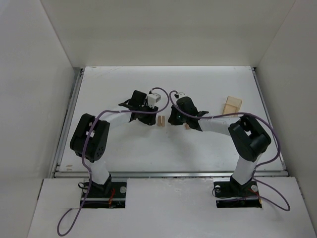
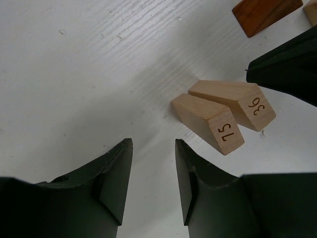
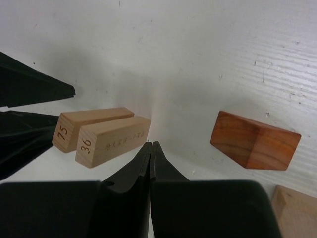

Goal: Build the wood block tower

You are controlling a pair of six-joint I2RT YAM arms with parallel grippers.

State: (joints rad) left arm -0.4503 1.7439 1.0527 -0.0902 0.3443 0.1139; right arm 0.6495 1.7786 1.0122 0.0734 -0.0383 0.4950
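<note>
Two slim pale tan posts lie side by side on the white table (image 1: pixel 208 89), block 75 (image 2: pixel 205 121) and block 36 (image 2: pixel 233 101); both show in the right wrist view, block 75 (image 3: pixel 89 121) and block 36 (image 3: pixel 116 139), and as a pair from above (image 1: pixel 161 121). A reddish-brown roof-shaped piece (image 3: pixel 253 141) lies to their right, also in the left wrist view (image 2: pixel 265 14). My left gripper (image 2: pixel 153 148) is open and empty, just left of the posts. My right gripper (image 3: pixel 150 145) is shut and empty, its tips right beside block 36.
A larger pale tan rectangular box (image 1: pixel 231 105) lies at the back right of the table. Another pale wood piece (image 3: pixel 294 210) shows at the right wrist view's lower right corner. White walls enclose the table on three sides.
</note>
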